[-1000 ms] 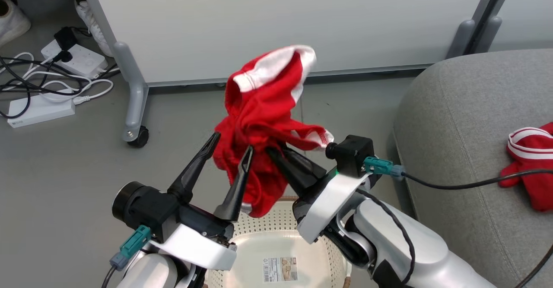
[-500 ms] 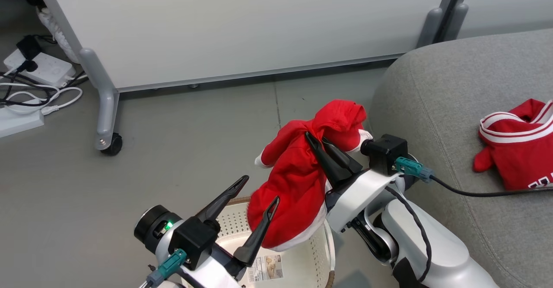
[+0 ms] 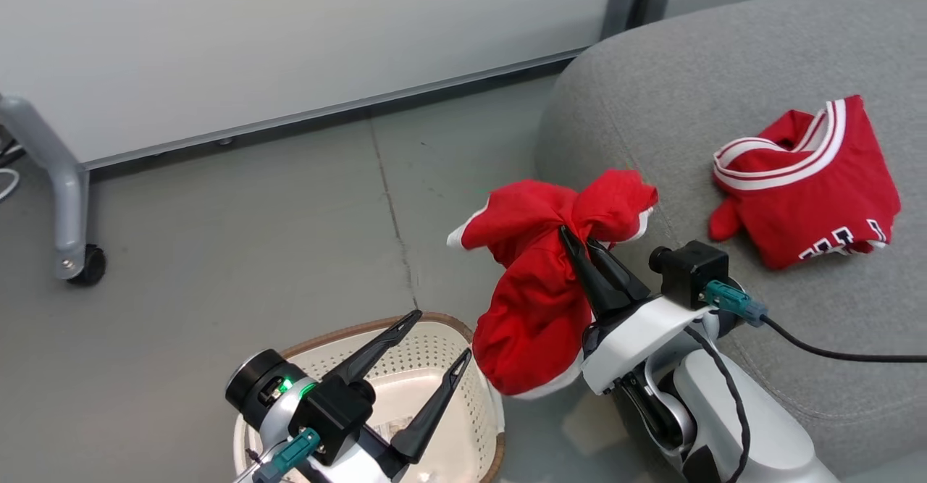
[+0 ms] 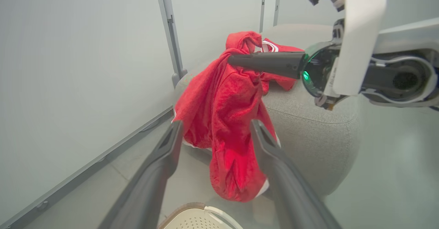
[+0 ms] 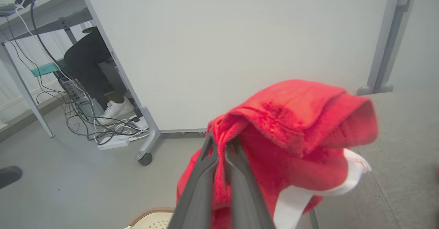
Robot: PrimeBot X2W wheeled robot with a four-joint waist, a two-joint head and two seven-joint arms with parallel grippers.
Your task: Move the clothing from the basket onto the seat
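Head view looks down; wrist views, seemingly close, share clothing (image 3: 532, 295).

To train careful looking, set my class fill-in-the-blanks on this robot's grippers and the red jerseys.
The right gripper is ____ on a crumpled red white-trimmed jersey.
The left gripper, by the cream perforated plastic basket, is ____.
A striped red jersey lies on the ____ fabric seat.
Missing: shut; open; grey.

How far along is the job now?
Done: one red jersey with white stripes lies on the grey fabric seat. In hand: the right claw is shut on a second red garment, hanging beside the seat. The left claw is open above the cream perforated basket. Left: lay it on the seat.
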